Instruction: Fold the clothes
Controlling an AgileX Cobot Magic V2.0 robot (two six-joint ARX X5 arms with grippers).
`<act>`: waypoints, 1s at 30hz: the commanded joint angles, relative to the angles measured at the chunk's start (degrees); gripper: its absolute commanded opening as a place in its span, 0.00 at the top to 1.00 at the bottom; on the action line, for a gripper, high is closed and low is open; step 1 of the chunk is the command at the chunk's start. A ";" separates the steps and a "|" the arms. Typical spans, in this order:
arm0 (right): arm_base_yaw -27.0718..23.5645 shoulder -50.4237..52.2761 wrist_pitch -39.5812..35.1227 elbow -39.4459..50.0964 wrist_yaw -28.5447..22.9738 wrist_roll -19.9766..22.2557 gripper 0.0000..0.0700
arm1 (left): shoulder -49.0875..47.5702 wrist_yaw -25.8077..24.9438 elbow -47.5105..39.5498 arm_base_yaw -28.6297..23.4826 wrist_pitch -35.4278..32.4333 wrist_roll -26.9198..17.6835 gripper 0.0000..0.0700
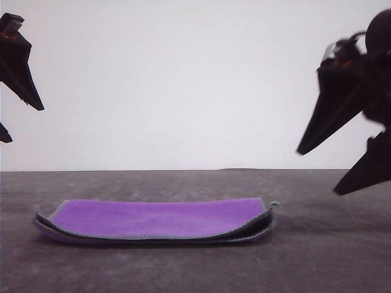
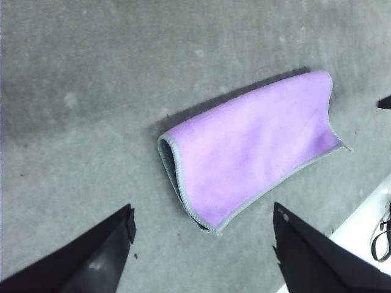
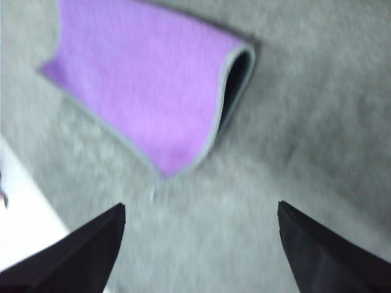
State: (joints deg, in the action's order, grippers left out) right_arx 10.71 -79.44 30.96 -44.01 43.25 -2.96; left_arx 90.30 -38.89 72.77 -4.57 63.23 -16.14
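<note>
Front view: cloth (image 1: 156,221) is seen folded once, purple face up, flat on the grey table (image 1: 330,256), centred. Left gripper (image 1: 12,119) and right gripper (image 1: 342,171) are held high, jaws wide, empty. Gaping side edges could be dragged apart by a one-layer pinch. Ample bare room is noted all round.

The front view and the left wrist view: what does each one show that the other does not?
Front view: both grippers, left and right, raised above the table with open jaws, and the plain white wall behind. Left wrist view: the cloth from above, purple face up, its dark grey inside at the looped end. Both: the folded cloth lying free on the grey table, held by no gripper.
</note>
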 commanded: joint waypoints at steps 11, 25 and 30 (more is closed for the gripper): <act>6.31 -8.07 -15.03 0.85 0.25 -13.63 0.29 | 0.66 -0.09 0.87 -0.08 -1.30 0.83 0.38; 10.70 -16.16 -22.75 0.84 1.04 -20.40 0.29 | 0.66 -0.11 0.87 -0.01 -1.36 1.29 0.38; 12.21 -17.22 -25.27 0.83 2.15 -21.85 0.46 | 0.66 -0.11 0.87 -0.01 -1.40 1.42 0.38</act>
State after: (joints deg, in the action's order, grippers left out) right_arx 22.22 -94.82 5.30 -43.24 45.78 -23.43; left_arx 90.30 -38.90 72.77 -4.60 61.99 -15.16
